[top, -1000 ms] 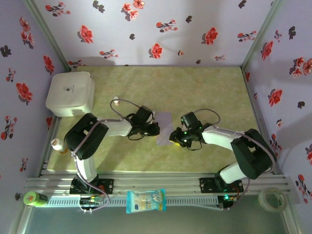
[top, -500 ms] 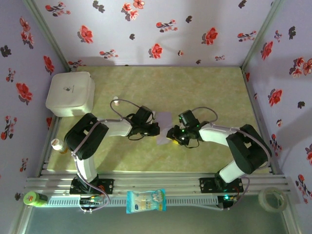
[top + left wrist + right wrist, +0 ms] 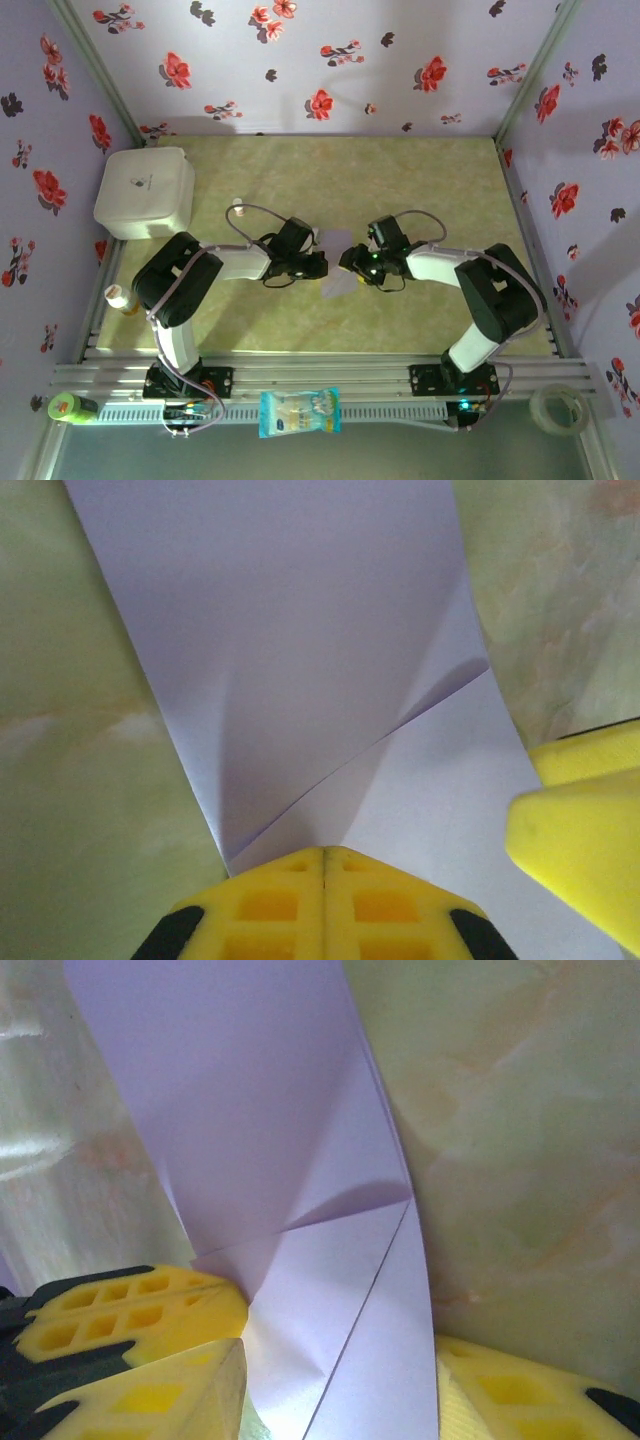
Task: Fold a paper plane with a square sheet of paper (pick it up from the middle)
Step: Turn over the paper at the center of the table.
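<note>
While the left gripper [image 3: 323,870] is clamped shut on one edge of the paper [image 3: 300,650], its two yellow fingers pressed flat together with the sheet pinched in the seam, the right gripper [image 3: 335,1400] stands with its jaws apart. It has one yellow finger on each side of the paper's narrow end and nothing squeezed between them; whether those fingers touch the paper's edges I cannot tell. Seen from above, the two grippers face each other at mid-table [image 3: 400,180], the left one reaching in from the left and the right one from the right, tips close together with the paper between them. The paper is pale lilac and partly folded: in the left wrist view a slanting flap edge runs from beside the closed fingers up to the sheet's right edge, casting a thin shadow, and in the right wrist view creases meet at the sheet's right edge. A white box [image 3: 145,192] sits at the table's far left corner, well apart from the paper, and a blue-and-white packet [image 3: 299,412] lies on the front rail [image 3: 380,372] between the arm bases.
</note>
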Controlling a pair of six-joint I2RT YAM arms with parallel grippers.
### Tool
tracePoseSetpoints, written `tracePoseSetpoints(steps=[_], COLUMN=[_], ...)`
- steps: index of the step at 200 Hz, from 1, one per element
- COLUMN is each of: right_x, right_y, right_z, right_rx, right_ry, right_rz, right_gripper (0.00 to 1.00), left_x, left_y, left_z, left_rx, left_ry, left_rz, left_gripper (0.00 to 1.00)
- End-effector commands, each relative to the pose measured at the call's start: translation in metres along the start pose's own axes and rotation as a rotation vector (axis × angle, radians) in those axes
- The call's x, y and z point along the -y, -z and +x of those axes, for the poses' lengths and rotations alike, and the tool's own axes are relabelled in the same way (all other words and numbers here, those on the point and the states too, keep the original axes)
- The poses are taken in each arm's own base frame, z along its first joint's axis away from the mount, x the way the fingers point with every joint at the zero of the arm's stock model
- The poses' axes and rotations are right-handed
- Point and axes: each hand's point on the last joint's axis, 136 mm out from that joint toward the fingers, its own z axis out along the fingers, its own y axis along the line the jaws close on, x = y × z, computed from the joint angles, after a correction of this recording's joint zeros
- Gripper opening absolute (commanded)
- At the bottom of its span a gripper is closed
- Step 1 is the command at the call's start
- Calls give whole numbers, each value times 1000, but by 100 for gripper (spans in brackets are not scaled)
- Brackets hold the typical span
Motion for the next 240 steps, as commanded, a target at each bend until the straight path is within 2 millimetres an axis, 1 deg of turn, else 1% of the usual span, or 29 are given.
tracePoseSetpoints(steps=[1,41,64,79,111,151,168,192,210,228,240], right_x=[-12,-9,-1,1,4,8,6,-1,-8,-15,-14], right_y=[0,-4,-8,-9,-13,-17,-16,-11,-2,10,20], right_z=[-12,-20,-22,-23,-25,-26,-26,-28,-31,-34,-33], right_rx=[19,40,42,45,46,45,47,54,70,86,92], right_ry=[6,-21,-38,-39,-37,-36,-29,-3,26,59,98], right_rz=[-59,-91,-80,-85,-100,-118,-129,-150,-169,-175,-135], right_gripper=[48,42,39,37,25,17,13,7,5,4,4], left_x=[-24,-20,-19,-19,-18,-13,-9,2,14,28,33], left_y=[-10,-9,-8,-8,-7,-6,-4,3,13,28,41], left_z=[28,26,24,24,23,19,16,7,-2,-12,-16], left_rx=[-86,-77,-74,-73,-68,-57,-48,-9,40,93,127], left_ry=[45,45,48,49,52,56,56,61,72,70,55], left_rz=[-65,-56,-54,-53,-48,-33,-22,19,64,108,116], left_gripper=[2,1,1,2,1,2,3,5,10,15,18])
